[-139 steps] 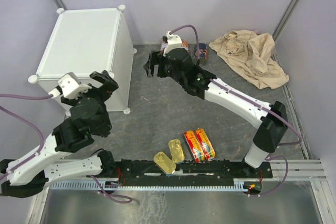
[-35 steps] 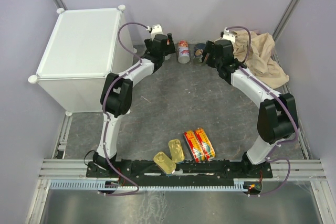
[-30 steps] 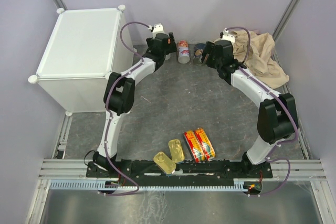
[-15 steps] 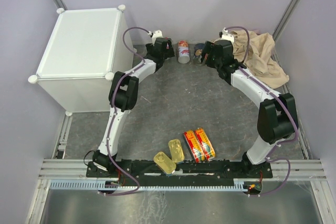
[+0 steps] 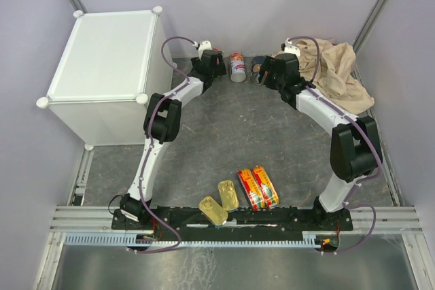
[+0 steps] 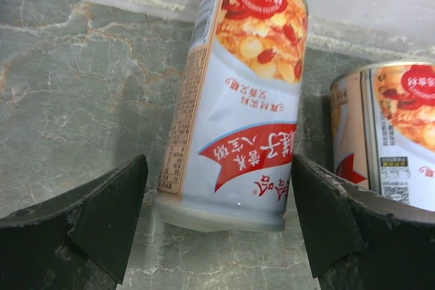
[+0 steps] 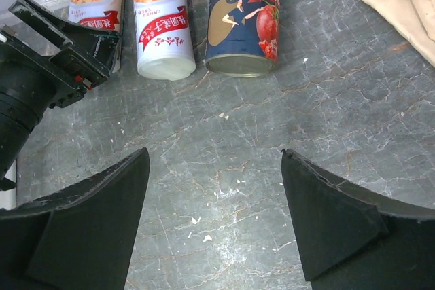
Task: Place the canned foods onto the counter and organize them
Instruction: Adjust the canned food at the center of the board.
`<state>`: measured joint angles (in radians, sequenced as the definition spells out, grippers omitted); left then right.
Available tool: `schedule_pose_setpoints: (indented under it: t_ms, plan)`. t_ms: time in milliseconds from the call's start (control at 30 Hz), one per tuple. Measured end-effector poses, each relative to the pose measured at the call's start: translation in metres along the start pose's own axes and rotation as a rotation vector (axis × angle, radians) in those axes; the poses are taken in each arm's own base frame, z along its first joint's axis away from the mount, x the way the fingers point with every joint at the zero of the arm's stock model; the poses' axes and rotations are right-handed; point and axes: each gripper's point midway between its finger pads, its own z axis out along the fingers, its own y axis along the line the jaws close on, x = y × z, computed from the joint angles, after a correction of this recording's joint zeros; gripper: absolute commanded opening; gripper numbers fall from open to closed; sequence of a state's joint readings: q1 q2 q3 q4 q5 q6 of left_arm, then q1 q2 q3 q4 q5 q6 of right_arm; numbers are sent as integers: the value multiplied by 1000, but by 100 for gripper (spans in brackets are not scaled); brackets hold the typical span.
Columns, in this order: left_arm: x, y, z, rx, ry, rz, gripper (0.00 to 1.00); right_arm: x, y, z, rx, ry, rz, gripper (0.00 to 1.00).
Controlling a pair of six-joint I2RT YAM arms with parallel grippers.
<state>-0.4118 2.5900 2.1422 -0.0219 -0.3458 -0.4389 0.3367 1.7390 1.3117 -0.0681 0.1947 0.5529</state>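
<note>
Currently my left claw [image 6: 217, 191] stands wide apart, flanking a white-and-red can [image 6: 238, 93] at the far wall. My right claw [image 7: 215, 168] gapes empty. Since earlier, my left arm has reached over from the counter [image 5: 102, 52].

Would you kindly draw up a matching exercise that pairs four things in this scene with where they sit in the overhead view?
Things:
1. dark can
2. beige cloth
3. gold tins
4. counter

Places:
A. far left
B. near edge, middle
C. far right corner
D. far side, middle

Pairs: 1-D; 2-C; 3-B; 4-A
</note>
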Motion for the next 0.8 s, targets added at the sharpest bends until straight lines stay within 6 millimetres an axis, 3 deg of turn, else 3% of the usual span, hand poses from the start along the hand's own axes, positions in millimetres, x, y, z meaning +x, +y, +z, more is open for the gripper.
schedule_pose_setpoints:
  t_ms: [100,267,333,800]
  plan:
    - [6,1,0,3,21,3,80,3,0,2,0,7,-1,85]
    - [9,-1,1,34,17,-4,53,3,1,1,-5,8,-2,84]
    - [10,-2,0,53,16,-9,46,3,1,1,-5,8,-2,85]
    - [21,4,-28,94,77,-1,36,6,0,-17,-11,8,-11,84]
